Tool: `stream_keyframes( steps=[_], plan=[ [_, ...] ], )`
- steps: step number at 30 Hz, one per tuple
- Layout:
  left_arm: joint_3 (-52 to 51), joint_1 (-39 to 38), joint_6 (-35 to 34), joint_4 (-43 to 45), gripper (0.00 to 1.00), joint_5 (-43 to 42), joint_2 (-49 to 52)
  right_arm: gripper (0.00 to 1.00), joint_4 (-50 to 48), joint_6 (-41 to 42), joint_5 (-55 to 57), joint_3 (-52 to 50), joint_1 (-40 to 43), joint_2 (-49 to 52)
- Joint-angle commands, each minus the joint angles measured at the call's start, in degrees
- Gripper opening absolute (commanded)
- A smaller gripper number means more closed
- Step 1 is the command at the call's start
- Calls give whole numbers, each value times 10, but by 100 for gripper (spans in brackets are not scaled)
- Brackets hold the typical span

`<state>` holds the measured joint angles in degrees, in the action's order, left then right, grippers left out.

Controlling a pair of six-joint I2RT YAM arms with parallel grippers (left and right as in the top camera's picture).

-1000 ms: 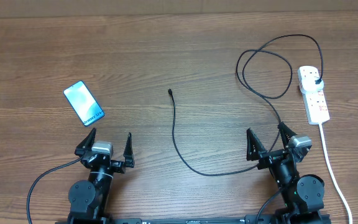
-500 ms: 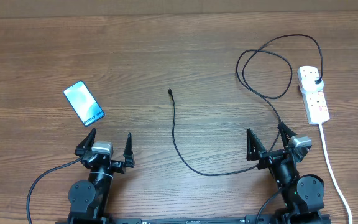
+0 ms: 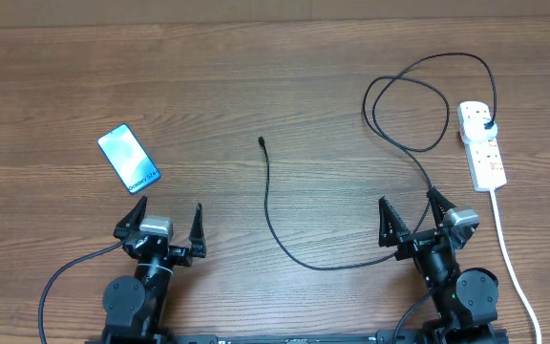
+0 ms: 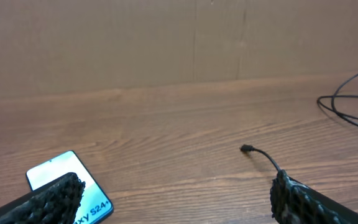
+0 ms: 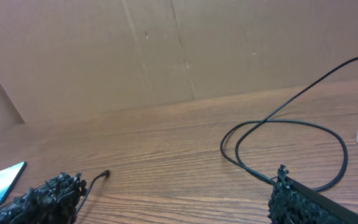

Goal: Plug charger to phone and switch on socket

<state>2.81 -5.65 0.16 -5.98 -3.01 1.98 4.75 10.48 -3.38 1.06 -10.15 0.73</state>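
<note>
Jaws on both grippers stand spread wide, pinching nothing. The left gripper [image 3: 171, 203] and right gripper [image 3: 407, 197] sit low at the near edge of the wooden worktop [image 3: 256, 76], each arm folded back over its base with its fingers pointing away across the wood.

One phone [image 3: 129, 158] lies flat with its screen lit, just beyond the left gripper and apart from it. In the left wrist view one finger covers its near corner.

One charger cable [image 3: 267, 205] runs from its connector tip [image 3: 261, 141], which lies loose mid-worktop and well apart from the phone. It curves toward the right gripper and seems to pass under it, then loops to its plug [image 3: 486, 125], seated in the far end of the one white power strip [image 3: 482, 143].

The strip's switch positions are too small to read. The right wrist view shows only a corner of the strip. Its white cord [image 3: 509, 248] trails off the near edge.
</note>
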Motion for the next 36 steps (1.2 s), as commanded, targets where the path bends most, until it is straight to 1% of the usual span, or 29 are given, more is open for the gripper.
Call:
stream_keyframes(
  steps=[1,3,8,9,10,11,13,14,19,20,22,23,24,28,33,36],
  plan=[
    [56,-3,0,0,100,-9,52,100,-2,-1,7,-6,3,-6],
    [96,-3,12,0,100,-9,116,100,-2,-1,7,-6,3,-6],
    [193,-3,16,-3,100,-11,254,100,-2,-1,7,-6,3,-6],
    [234,-3,16,-16,99,-14,304,100,-2,-1,7,-6,3,-6],
    [260,-3,16,-29,100,-15,329,100,-2,-1,7,-6,3,-6],
    [311,-3,16,-60,99,-15,382,100,-2,-1,7,-6,3,-6],
    [373,-3,16,-101,100,-15,438,100,-2,-1,7,-6,3,-6],
    [438,-3,16,-149,99,-16,494,100,-2,-1,7,-6,3,-6],
    [654,-3,16,-329,100,-18,664,100,-2,-1,7,-6,3,-6],
    [726,-3,16,-397,100,-24,719,100,-2,-1,7,-6,3,-6],
    [796,-2,16,-464,100,-30,771,100,-2,-1,7,-6,3,-6],
    [857,-2,16,-524,100,-46,815,100,-2,-1,7,-6,3,-6],
    [888,-3,15,-551,100,-63,838,100,-2,-1,7,-6,3,-6],
    [940,-3,15,-602,100,-137,890,100,-2,-1,7,-6,3,-6],
    [939,-4,16,-580,99,-131,927,100,-2,-1,7,-6,3,-6],
    [939,-3,3,-571,100,-106,954,100,-2,-1,7,-6,3,-6]
  ],
)
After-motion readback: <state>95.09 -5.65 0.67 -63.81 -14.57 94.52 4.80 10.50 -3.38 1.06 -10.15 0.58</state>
